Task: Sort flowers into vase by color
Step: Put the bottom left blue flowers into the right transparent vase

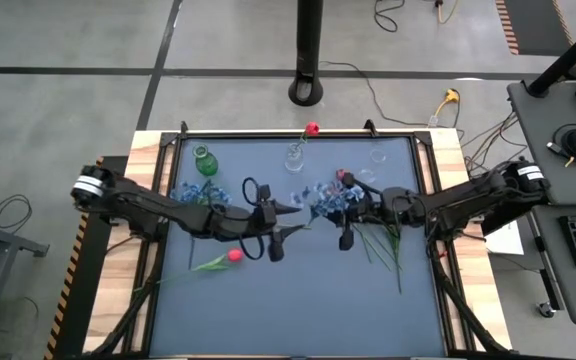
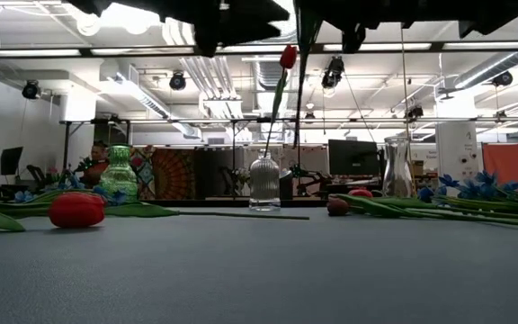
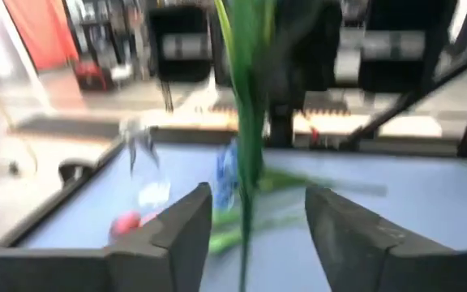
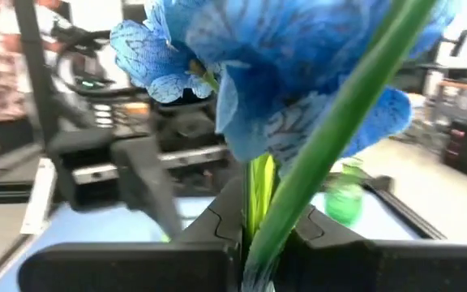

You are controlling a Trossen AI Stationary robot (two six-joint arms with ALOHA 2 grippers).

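My right gripper [image 1: 340, 213] is shut on a blue flower [image 4: 298, 65] above the table's middle. My left gripper [image 1: 295, 218] faces it, open. In the left wrist view its fingers [image 3: 186, 223] stand on either side of a green stem [image 3: 246, 162] without touching it. One red tulip [image 1: 312, 128] stands in the middle clear vase [image 1: 295, 156]. Another red tulip [image 1: 234, 256] lies flat on the mat. More blue flowers [image 1: 193, 192] lie near the green vase [image 1: 205, 160]. A maroon bloom [image 1: 343, 175] and loose green stems [image 1: 383, 245] lie under the right arm. My right gripper pinches the blue flower's green stem [image 4: 254, 195] between its two fingers, just below the blossoms. It comes in roughly level from the table's right. The blossoms [image 1: 323, 205] stick out past the fingertips toward the left gripper. The flower is lifted clear of the mat.
A second clear vase [image 1: 378, 157] stands empty at the far right of the mat. All the vases line the far edge. The near half of the blue mat [image 1: 298, 310] holds only the lying tulip and the ends of loose green stems. A black post [image 1: 309, 60] rises beyond the table.
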